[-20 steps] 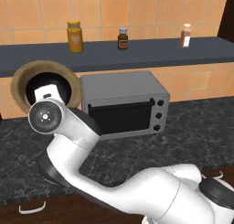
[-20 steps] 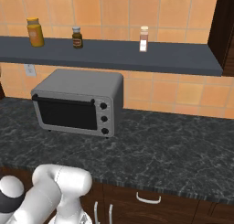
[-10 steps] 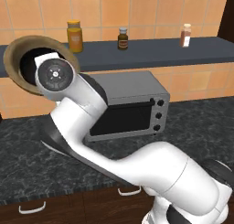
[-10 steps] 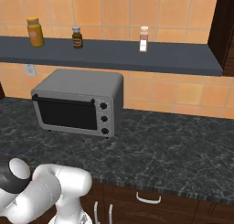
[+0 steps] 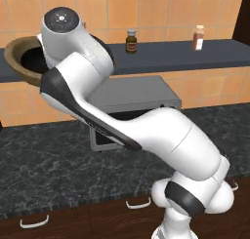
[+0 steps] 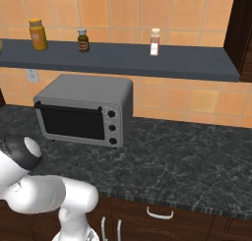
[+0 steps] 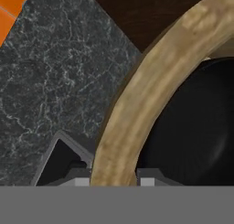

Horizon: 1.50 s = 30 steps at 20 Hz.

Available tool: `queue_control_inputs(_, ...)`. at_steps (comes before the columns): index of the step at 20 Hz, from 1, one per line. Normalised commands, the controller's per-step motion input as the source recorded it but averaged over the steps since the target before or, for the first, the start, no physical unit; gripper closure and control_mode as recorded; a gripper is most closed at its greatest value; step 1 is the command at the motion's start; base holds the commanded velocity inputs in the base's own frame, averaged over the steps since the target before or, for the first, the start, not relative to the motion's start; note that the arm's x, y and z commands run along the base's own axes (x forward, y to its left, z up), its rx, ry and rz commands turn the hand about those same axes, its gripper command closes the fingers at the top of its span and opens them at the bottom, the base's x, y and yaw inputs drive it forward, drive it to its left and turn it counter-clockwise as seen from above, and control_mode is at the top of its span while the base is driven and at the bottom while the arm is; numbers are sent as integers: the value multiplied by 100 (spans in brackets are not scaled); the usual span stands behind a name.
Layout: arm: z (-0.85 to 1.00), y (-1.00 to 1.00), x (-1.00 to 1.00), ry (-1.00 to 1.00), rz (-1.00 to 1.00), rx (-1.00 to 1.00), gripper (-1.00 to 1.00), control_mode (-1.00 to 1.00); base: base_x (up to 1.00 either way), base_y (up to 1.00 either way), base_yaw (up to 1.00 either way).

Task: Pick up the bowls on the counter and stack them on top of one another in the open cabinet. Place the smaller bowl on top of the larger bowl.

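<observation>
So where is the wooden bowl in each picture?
Left base view: wooden bowl at the upper left, partly behind the arm.
Hand view: its rim curves from bottom middle to top right.
Shared landmark: the black counter, low in both base views, upper left in hand view.

Even, bright, source-less rendered light fills all views, casting no visible shadow under the dark grey wall shelf (image 6: 147, 63) onto the orange tiles, while close-up pixel blur softens the tan wooden bowl's thick rim (image 7: 151, 95).

toaster oven (image 6: 84, 109) blocking left counter (image 6: 187, 166), right free
</observation>
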Motion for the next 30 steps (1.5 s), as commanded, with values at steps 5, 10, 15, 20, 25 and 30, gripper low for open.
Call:
queue_control_inputs(5,23,0,7,0,0,-7,100,-100,0,0,0)
queue_control_inputs(10,-2,0,38,2,0,-11,100,-100,0,0,0)
queue_control_inputs(15,-9,-3,46,2,-1,-6,100,-100,0,0,0)
queue_control_inputs(20,-1,-4,43,8,0,-7,100,-100,0,0,0)
queue_control_inputs(25,2,0,16,-4,0,-4,100,-100,0,0,0)
queue_control_inputs(30,4,0,21,-6,0,-8,100,-100,0,0,0)
